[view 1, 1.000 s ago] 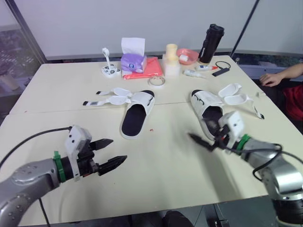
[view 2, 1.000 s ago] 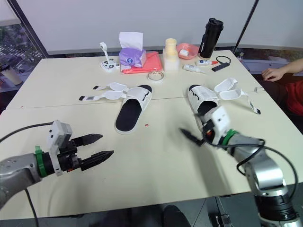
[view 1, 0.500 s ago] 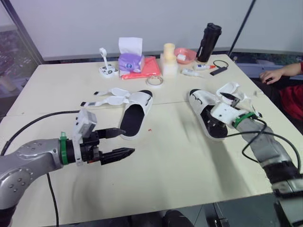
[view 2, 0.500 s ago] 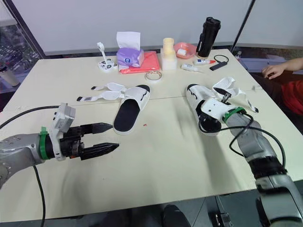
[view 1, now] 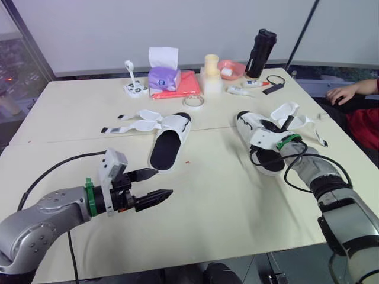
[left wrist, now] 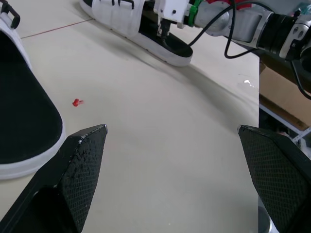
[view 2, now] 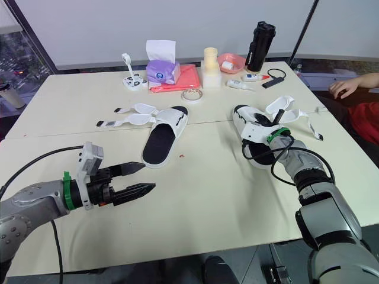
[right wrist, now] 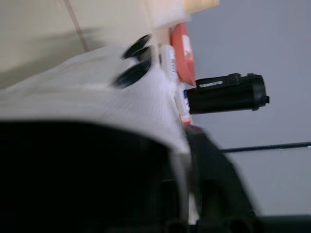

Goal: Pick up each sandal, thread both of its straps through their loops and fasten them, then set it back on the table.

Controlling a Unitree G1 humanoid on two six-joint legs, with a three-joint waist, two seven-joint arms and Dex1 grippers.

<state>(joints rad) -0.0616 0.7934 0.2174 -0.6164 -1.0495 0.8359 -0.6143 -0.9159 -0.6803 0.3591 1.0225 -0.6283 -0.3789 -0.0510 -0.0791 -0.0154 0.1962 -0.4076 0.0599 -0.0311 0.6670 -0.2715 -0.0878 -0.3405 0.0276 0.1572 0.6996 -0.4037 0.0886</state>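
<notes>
— Where is your left end effector (view 1: 163, 182)?

— It's open, with its black fingers spread over the cream tabletop (view 1: 225, 195). It sits just on the near side of the left white sandal with the black footbed (view 1: 169, 148), whose straps lie loose.

— And your right end effector (view 1: 278, 131)?

— It's well to the right of that sandal, against the right white black-footbed sandal (view 1: 251, 125). You cannot tell whether it is open or closed.
</notes>
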